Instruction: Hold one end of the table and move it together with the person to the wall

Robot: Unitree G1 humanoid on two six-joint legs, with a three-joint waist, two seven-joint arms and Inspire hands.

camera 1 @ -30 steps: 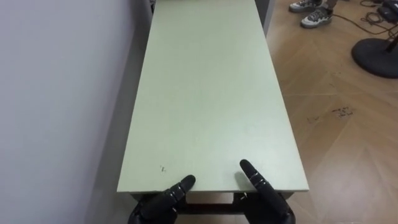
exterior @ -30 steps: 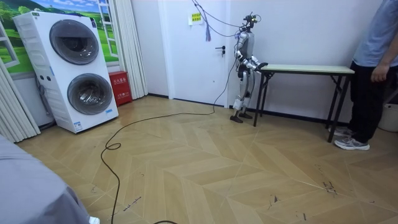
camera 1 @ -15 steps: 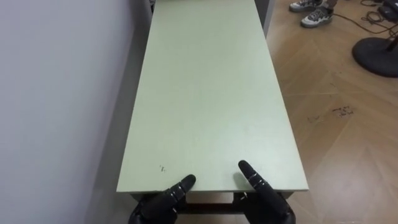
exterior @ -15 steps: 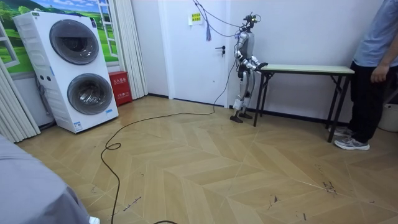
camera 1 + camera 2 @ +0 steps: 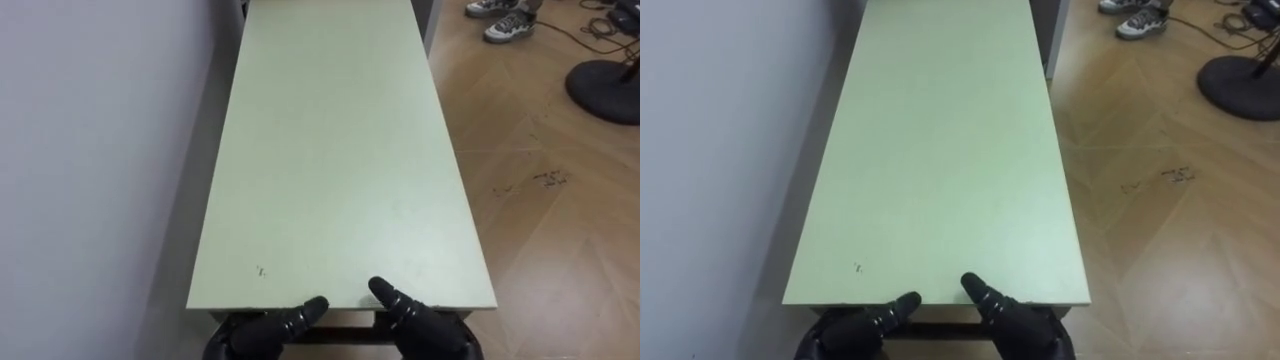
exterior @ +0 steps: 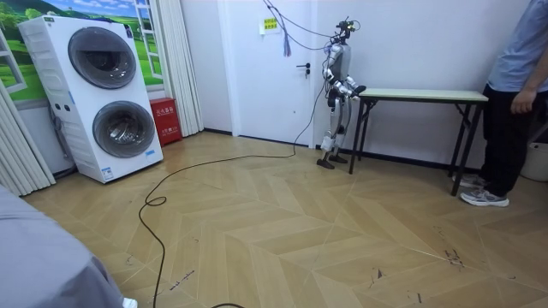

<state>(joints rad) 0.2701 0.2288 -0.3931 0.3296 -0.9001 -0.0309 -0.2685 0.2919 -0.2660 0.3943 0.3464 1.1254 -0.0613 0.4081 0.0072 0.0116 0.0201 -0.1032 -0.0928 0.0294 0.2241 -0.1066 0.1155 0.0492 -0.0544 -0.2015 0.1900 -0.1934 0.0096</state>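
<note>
Table, long with a pale green top and dark legs, stands on the wood floor with one long side close along the white wall on the robot's left. Room view has it level, legs down on the floor. Robot stands upright at the short end on the room view's left, facing down the table's length, both arms forward at the edge. Left hand is at the near short edge, left of middle, dark tip lying on the tabletop and the rest under the edge, so grip cannot be told. Right hand is just beside it, right of middle, tip on top the same way, grip also cannot be told. Person stands at the far end, on the room view's right, arm bent at the waist, apart from the tabletop; their shoes show past the far corner. Black round base sits on the floor right of the table. Stacked washer and dryer stand well apart at the room view's left, with a red box beside them.
</note>
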